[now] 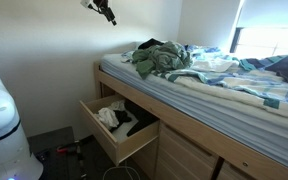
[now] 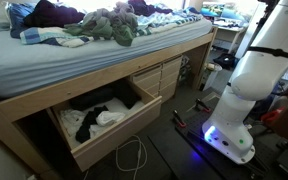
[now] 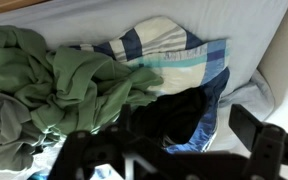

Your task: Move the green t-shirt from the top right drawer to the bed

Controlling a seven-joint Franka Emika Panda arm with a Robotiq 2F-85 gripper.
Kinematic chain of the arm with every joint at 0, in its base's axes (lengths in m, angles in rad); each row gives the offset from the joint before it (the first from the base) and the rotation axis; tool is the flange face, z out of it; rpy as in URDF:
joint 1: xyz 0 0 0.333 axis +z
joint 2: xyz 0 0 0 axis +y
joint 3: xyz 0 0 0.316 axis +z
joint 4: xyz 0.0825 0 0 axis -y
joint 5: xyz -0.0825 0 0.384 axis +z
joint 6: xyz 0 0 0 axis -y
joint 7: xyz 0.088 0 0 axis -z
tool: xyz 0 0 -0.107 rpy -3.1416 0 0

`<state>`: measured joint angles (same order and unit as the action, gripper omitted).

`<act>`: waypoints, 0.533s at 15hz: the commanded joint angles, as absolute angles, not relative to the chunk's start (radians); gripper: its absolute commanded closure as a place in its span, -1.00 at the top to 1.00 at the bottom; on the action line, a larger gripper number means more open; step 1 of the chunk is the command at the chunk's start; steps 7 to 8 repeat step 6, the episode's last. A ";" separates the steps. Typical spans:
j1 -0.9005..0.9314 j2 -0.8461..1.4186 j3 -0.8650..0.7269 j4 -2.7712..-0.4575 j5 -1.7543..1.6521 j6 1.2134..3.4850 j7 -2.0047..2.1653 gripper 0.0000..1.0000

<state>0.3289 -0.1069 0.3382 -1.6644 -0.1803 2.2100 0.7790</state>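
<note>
The green t-shirt (image 1: 162, 58) lies crumpled on the bed, near its head end, and shows in both exterior views (image 2: 114, 25). In the wrist view it fills the left side (image 3: 64, 85), next to a blue-and-white plaid cloth (image 3: 169, 55) and a dark garment (image 3: 184, 115). My gripper (image 1: 104, 10) hangs high above the bed near the wall, apart from the shirt. In the wrist view its jaws (image 3: 169, 140) are spread wide with nothing between them. The drawer (image 1: 119, 140) under the bed stands pulled out.
The open drawer (image 2: 109, 140) holds white and black clothes. More clothes and bedding are heaped on the bed (image 1: 234, 95). The robot base (image 2: 244, 100) stands on the floor beside the bed, with cables around it.
</note>
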 commanded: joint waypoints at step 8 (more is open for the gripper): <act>0.296 -0.115 0.348 -1.668 -0.144 2.159 0.688 1.00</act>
